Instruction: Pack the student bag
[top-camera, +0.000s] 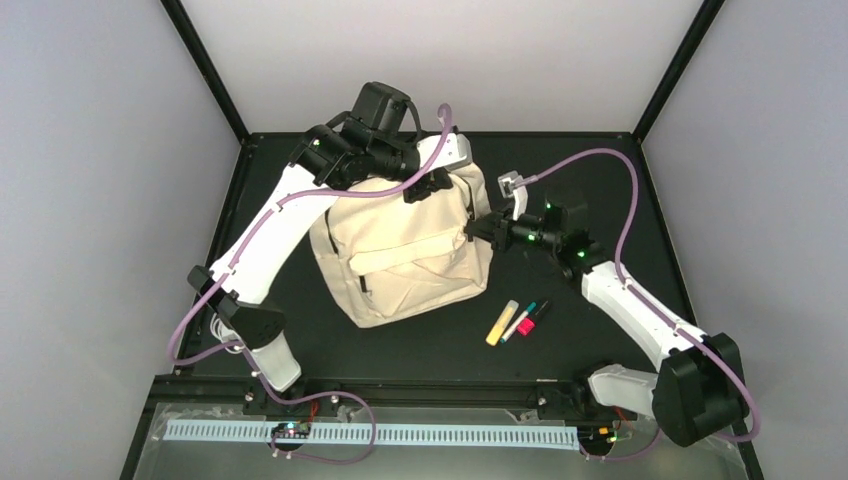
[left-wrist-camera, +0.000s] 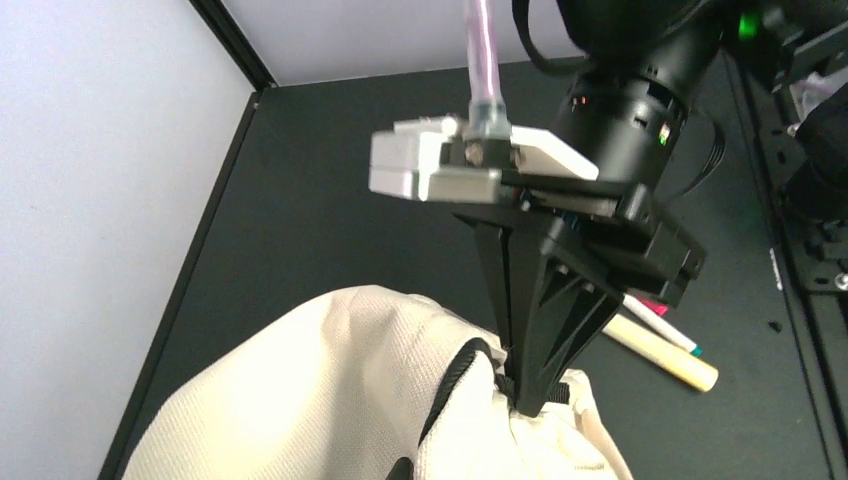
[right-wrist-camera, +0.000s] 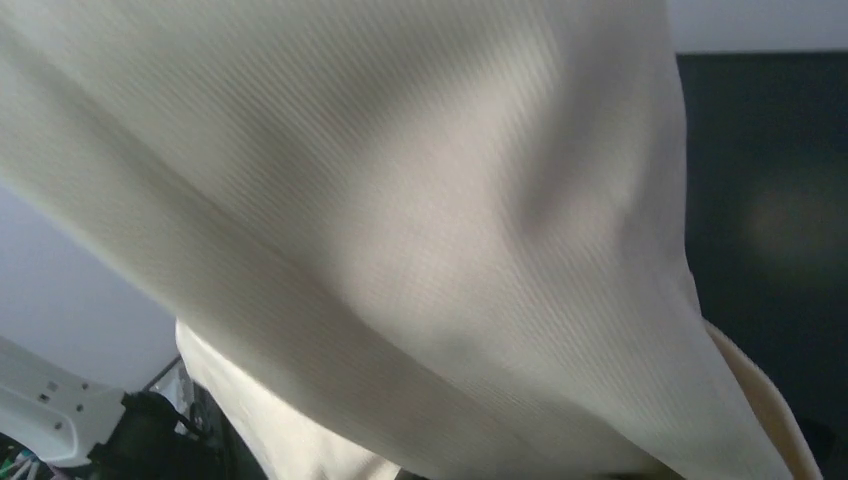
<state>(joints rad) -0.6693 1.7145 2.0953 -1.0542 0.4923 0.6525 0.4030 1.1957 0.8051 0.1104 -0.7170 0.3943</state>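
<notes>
The student bag, cream-beige with dark zipper lines, sits at the middle of the black table and is pulled up at its top. My left gripper is down on the bag's top far edge, shut on the fabric there; the pinch itself lies below the left wrist view's edge. My right gripper is shut on the bag's right upper edge. In the left wrist view the right gripper has its black fingers clamped at the black zipper of the bag. Bag fabric fills the right wrist view and hides those fingers.
A yellow highlighter, a pink marker and a dark pen lie together on the table right of the bag; the highlighter also shows behind the right gripper. Black frame posts and grey walls close in the table.
</notes>
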